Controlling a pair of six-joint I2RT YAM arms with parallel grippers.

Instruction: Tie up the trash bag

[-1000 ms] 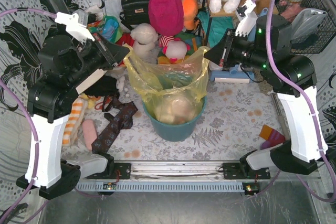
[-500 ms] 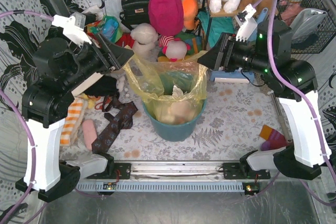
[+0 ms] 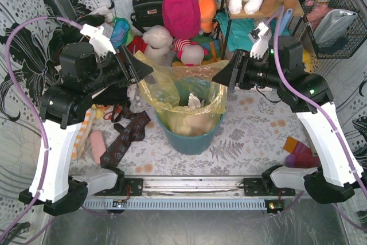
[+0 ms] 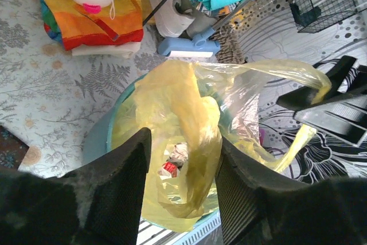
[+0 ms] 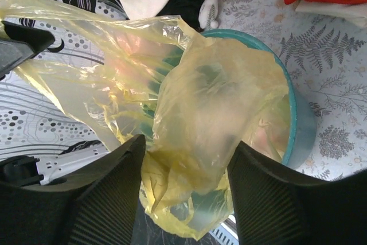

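Observation:
The yellow-green trash bag [image 3: 172, 87] lines the teal bin [image 3: 189, 139], its rim slack and raised at both sides. White crumpled paper [image 3: 194, 101] shows inside. My left gripper [image 3: 146, 70] sits at the bag's left corner. In the left wrist view a fold of the bag [image 4: 189, 113] hangs between the spread jaws of that gripper [image 4: 183, 170], not pinched. My right gripper [image 3: 221, 77] is at the bag's right edge. In the right wrist view a loose flap of the bag [image 5: 200, 101] lies between the jaws of that gripper [image 5: 186, 167], which stand apart.
Plush toys [image 3: 157, 41], a pink bag [image 3: 180, 10] and a black handbag [image 3: 146, 7] crowd the back. Dark neckties [image 3: 123, 136] and striped cloth [image 3: 83, 130] lie left of the bin. An orange-and-purple item [image 3: 298, 150] lies at the right. A wire basket [image 3: 335, 21] hangs at the back right.
Both grippers opened and let go of the bag's stretched corners, then moved in toward the bin. The bag's mouth still stands open.

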